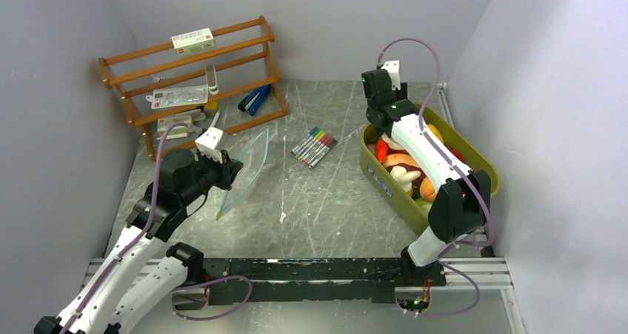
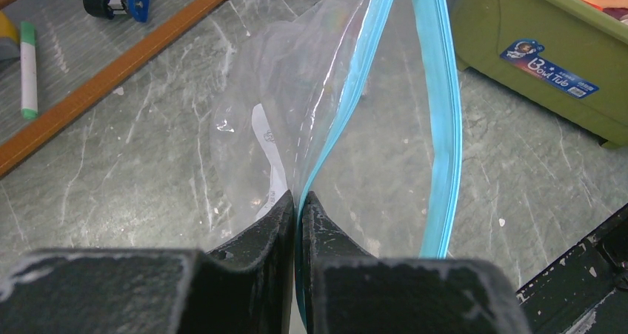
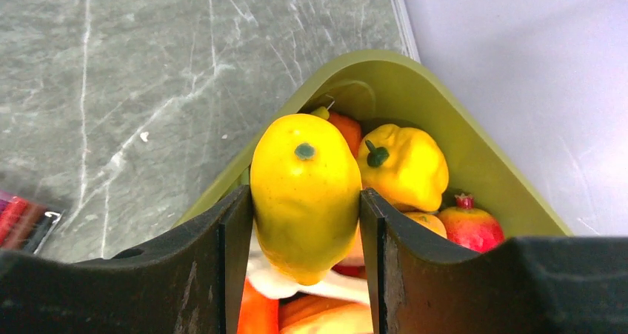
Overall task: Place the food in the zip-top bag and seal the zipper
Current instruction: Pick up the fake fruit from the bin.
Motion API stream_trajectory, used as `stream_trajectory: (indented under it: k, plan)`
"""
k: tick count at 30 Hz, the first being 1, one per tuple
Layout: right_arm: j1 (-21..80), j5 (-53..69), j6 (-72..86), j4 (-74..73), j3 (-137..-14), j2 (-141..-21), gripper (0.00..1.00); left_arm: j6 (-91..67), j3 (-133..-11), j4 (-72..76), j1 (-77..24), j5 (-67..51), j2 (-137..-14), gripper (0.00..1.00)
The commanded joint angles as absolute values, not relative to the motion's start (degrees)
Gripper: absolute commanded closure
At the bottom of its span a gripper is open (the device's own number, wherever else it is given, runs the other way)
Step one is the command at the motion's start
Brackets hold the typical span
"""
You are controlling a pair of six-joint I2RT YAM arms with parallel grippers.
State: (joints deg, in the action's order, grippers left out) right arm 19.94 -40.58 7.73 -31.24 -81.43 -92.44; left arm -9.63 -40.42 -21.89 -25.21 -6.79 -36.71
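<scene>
My left gripper (image 2: 298, 201) is shut on the teal-blue zipper (image 2: 348, 104) of the clear zip-top bag (image 1: 248, 171), holding it up off the table with its mouth spread; the far zipper side (image 2: 444, 127) hangs apart. My right gripper (image 3: 305, 201) is shut on a yellow toy lemon (image 3: 305, 197), held above the olive-green tub (image 1: 474, 164). More food lies in the tub: a yellow pepper (image 3: 403, 164), a red pomegranate (image 3: 470, 226), orange and white pieces (image 1: 400, 167). In the top view the right gripper (image 1: 379, 115) is over the tub's far end.
Several coloured marker pens (image 1: 315, 147) lie between bag and tub. A wooden rack (image 1: 192, 82) with boxes, a marker and a blue stapler (image 1: 255, 99) stands at the back left. Grey walls close in left, back and right. The tub wall (image 2: 540, 67) is right of the bag.
</scene>
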Motion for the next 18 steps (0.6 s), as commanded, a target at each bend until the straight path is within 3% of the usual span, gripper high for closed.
stream_trajectory:
  k: [1,11,18]
  plan:
    - [23.77,-49.92,10.04,-36.38,-84.90,-89.89,0.67,-9.34,-40.76,-20.04,-24.96,-7.02,-36.38,0.93]
    - [33.89,-49.32,6.26,-35.15,-85.56,-81.91,0.66,-10.06,-40.26,-19.42,-24.98,-4.53,-36.21,0.93]
    - [36.82,-22.55,3.49,-29.12,-83.15,-72.51,0.66,-9.72,-40.72,-20.28,-24.96,-4.86,-36.53,0.93]
